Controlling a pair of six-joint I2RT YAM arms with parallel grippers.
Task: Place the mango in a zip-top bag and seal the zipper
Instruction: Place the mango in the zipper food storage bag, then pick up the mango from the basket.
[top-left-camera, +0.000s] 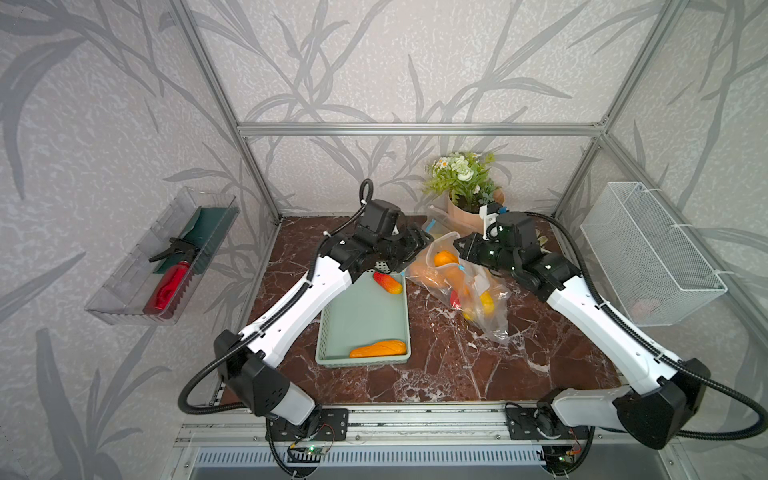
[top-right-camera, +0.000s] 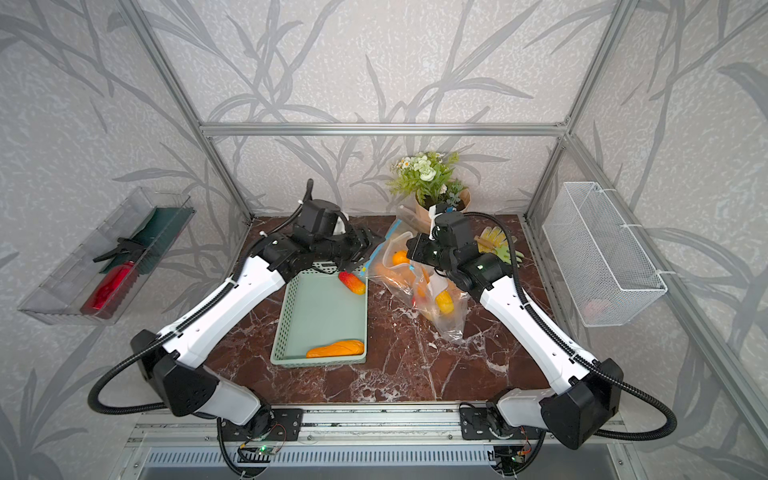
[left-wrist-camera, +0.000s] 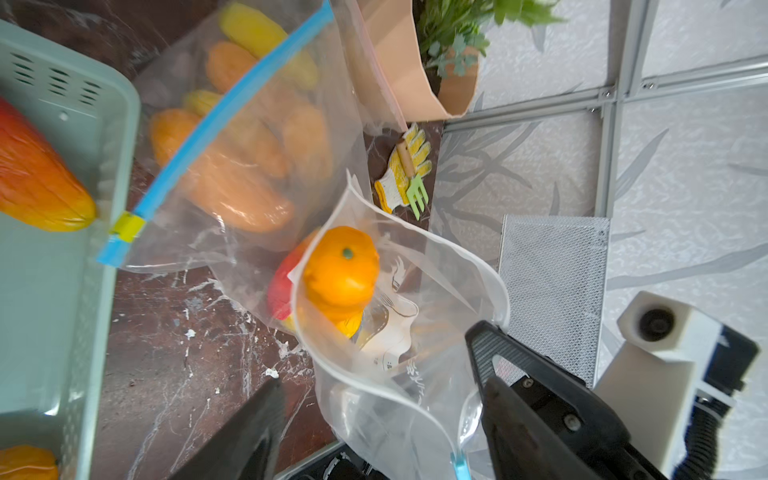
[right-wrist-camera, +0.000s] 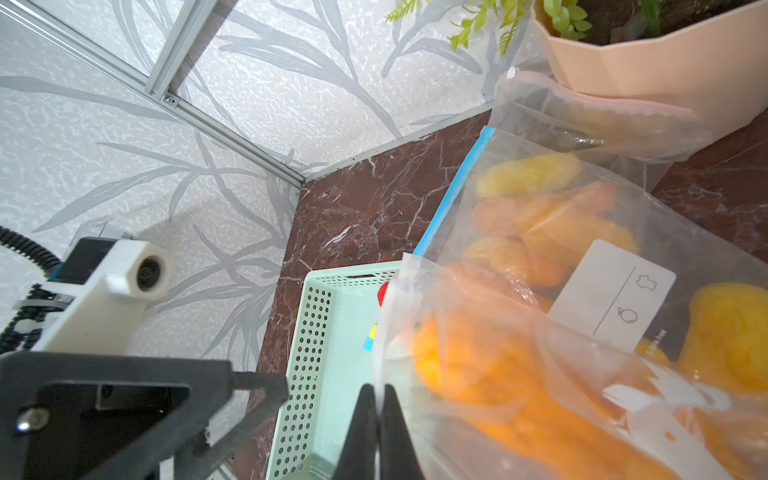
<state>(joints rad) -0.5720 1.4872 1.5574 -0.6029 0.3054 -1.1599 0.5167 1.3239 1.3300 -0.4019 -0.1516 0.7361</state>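
The zip-top bag (left-wrist-camera: 419, 386) is clear plastic and stands with its mouth wide open. An orange-yellow fruit with a green stem dot (left-wrist-camera: 341, 270), seemingly the mango (top-left-camera: 444, 258), sits just inside that mouth. My left gripper (left-wrist-camera: 378, 355) is open, with its jaws astride the near side of the bag's rim and holding nothing. My right gripper (right-wrist-camera: 380, 395) is shut on the bag's rim and holds it up (top-left-camera: 459, 246). Of the zipper only a light-blue end (left-wrist-camera: 459, 467) shows, and it is unsealed. The slider is hidden.
A second clear bag (left-wrist-camera: 249, 166) of orange and yellow food has a blue strip and yellow slider (left-wrist-camera: 126, 226). The mint basket (top-left-camera: 365, 316) holds a red-to-yellow fruit (top-left-camera: 387, 282) and a bread loaf (top-left-camera: 378, 348). A flower pot (top-left-camera: 465, 208) and gloves (top-right-camera: 496, 243) stand behind.
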